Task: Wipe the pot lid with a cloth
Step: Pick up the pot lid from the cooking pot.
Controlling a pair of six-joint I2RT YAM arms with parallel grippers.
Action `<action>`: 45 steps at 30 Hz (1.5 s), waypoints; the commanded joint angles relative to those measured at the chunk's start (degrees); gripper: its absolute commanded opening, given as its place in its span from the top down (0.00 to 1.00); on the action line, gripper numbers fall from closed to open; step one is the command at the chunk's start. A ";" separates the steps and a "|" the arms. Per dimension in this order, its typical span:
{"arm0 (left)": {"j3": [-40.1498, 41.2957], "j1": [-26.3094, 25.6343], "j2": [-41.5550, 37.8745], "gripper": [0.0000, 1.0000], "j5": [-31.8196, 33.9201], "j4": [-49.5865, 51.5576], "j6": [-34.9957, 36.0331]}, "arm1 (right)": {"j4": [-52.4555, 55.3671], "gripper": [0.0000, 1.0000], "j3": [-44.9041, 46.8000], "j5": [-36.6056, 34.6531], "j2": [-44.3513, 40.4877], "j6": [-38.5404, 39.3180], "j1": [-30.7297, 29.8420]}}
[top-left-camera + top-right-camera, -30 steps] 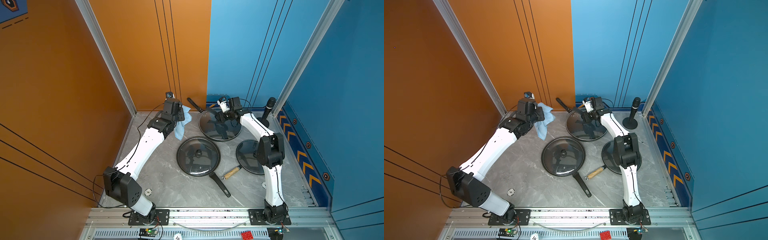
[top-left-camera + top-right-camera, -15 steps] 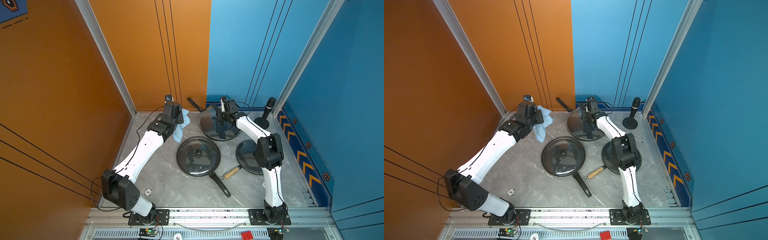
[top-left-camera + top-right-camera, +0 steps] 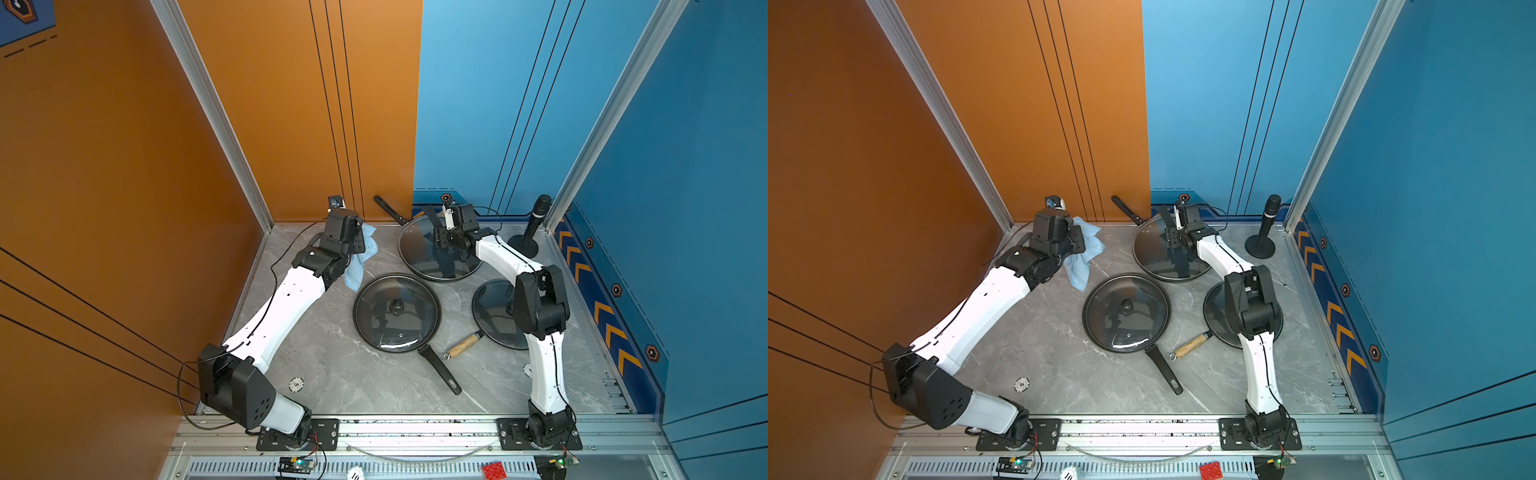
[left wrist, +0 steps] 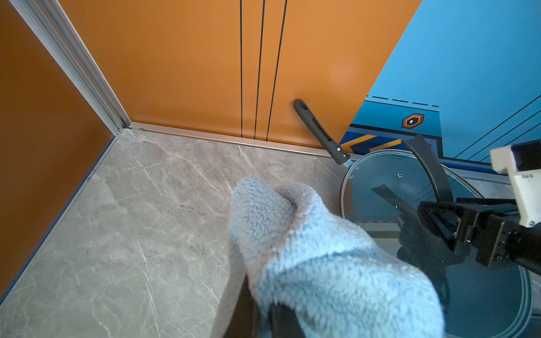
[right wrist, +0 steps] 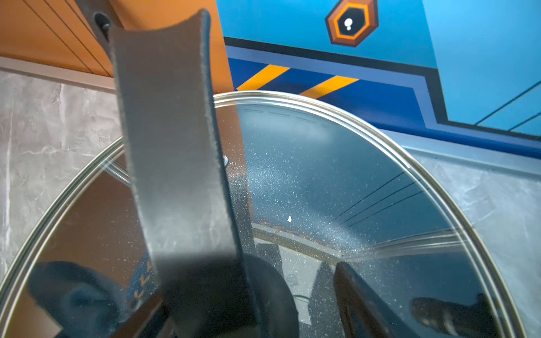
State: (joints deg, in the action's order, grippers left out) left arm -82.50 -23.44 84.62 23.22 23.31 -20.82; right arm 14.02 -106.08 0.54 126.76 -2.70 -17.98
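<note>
Working at the far end of the tabletop point(image 3: 332, 365), both arms reach toward the back wall. Three pans sit on it. The far one carries the glass pot lid point(image 3: 417, 253). The middle pan point(image 3: 397, 332) has a knobbed lid. A third lid point(image 3: 492, 316) is half hidden behind the right arm's elbow. A mic point(image 3: 534, 224) stands in the back right corner, not involved.

The cloth point(image 3: 356, 272) hangs bunched from the left pincer point(image 3: 356, 243), on the left side of the far pan. It is clear of the glass in both top views. The left wrist view puts its fluffy fold just beside the lid rim. Whether its lower end rests on the tabletop cannot be told.

The left pincer is closed tight on a wad of the cloth, its fingers mostly buried in the pile.

The right pincer point(image 3: 441, 242) sits over the lid centre at the arched black handle band point(image 5: 175, 161). The band runs up the middle of the right wrist view, in line with the jaws. Clamped on it or standing off: cannot tell.

Key relation: the pot lid lies just to the right of the cloth-carrying pincer. The left arm is the nearer one, and the left half of the glass is free, while the right arm covers the centre. The band's long axis runs roughly toward the back wall. The likely wipe is a sweep alongside the band, not across it. Risks: the cloth snagging on the band or bumping the right pincer.
</note>
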 commanded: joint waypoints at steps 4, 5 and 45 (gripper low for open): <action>-0.02 -0.46 -2.00 1.00 1.13 -0.61 -0.10 | -2.33 0.29 2.81 0.74 1.14 3.23 -0.29; -0.33 -0.51 -2.19 1.00 1.16 -0.23 0.03 | -3.18 0.31 2.80 0.21 1.62 3.18 -0.67; 5.23 -8.61 -12.91 1.00 4.14 2.99 -4.13 | -22.63 0.92 5.36 0.80 -11.58 -31.11 0.45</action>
State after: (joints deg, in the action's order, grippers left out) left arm -78.76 -31.27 73.60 26.98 25.54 -23.07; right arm -6.76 -94.37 -0.47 122.93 -23.86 -19.14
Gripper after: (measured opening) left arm 0.074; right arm 0.356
